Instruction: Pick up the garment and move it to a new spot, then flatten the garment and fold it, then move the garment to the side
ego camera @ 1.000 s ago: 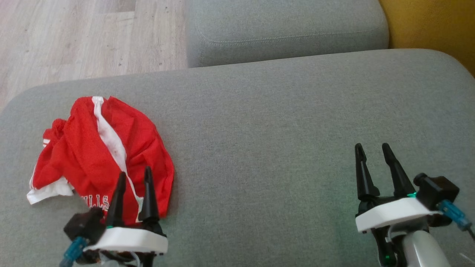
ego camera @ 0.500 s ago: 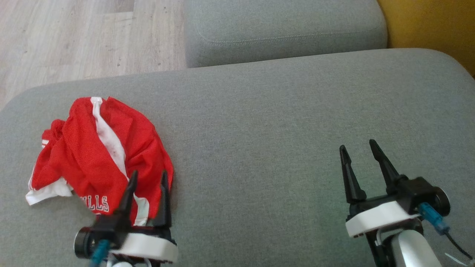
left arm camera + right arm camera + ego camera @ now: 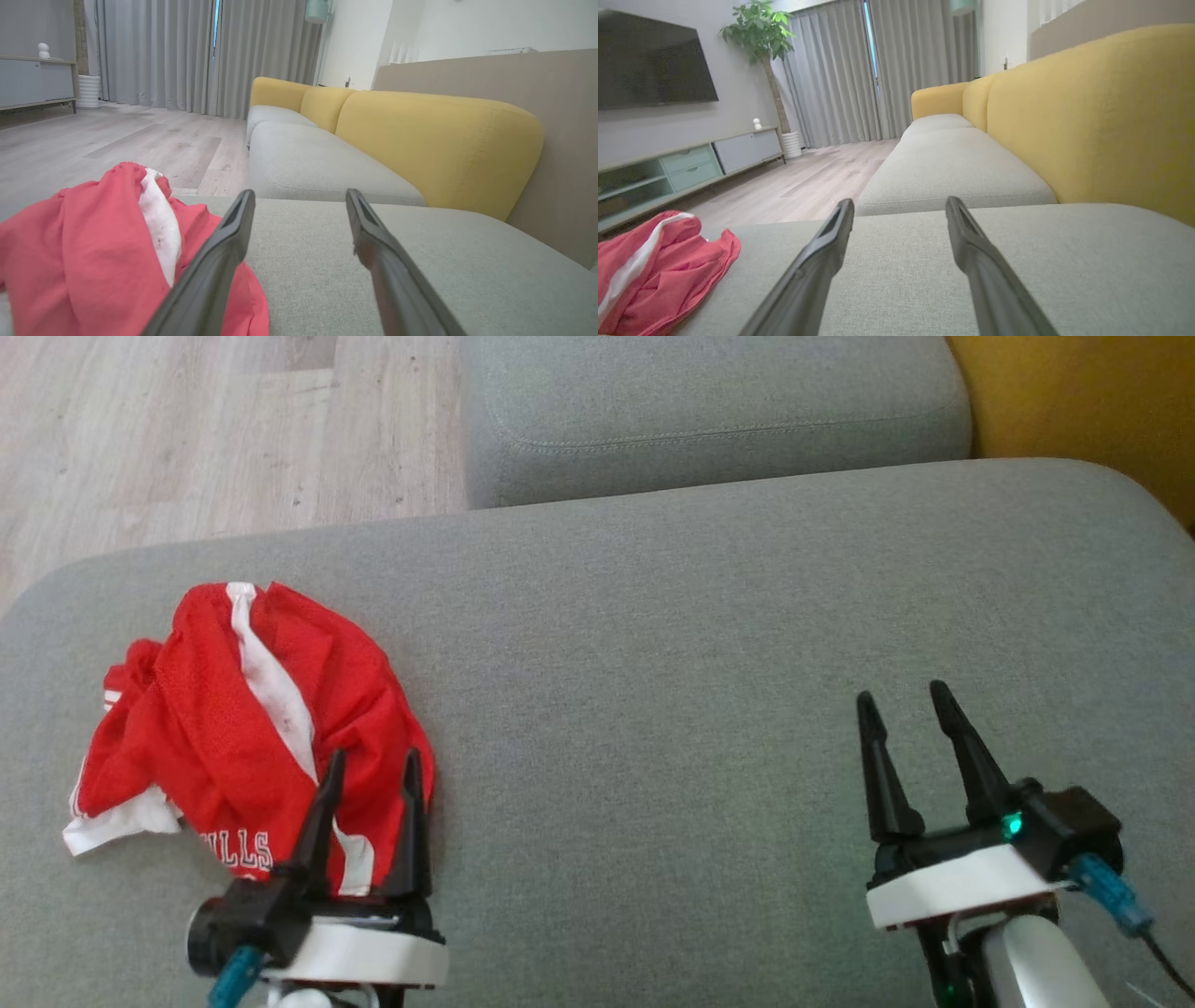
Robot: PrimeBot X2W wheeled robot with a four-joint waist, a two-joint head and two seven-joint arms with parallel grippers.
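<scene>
Red mesh shorts [image 3: 243,709] lie crumpled at the left end of the grey sofa cushion [image 3: 700,663].

Head view: your left end effector [image 3: 373,758] is open at their near-right edge, prob. lining up a pick. The right end effector [image 3: 901,693] is open too, well apart.

L wrist view: fabric sits beside one finger, nothing gripped.

R wrist view: shorts far left.

Basketball shorts [image 3: 233,709] on near sofa cushion [image 3: 700,644], frame left. Left gripper [image 3: 373,756] over their lower-right edge. Right gripper [image 3: 902,693] lower right, well apart. Second cushion [image 3: 709,420] behind.
</scene>
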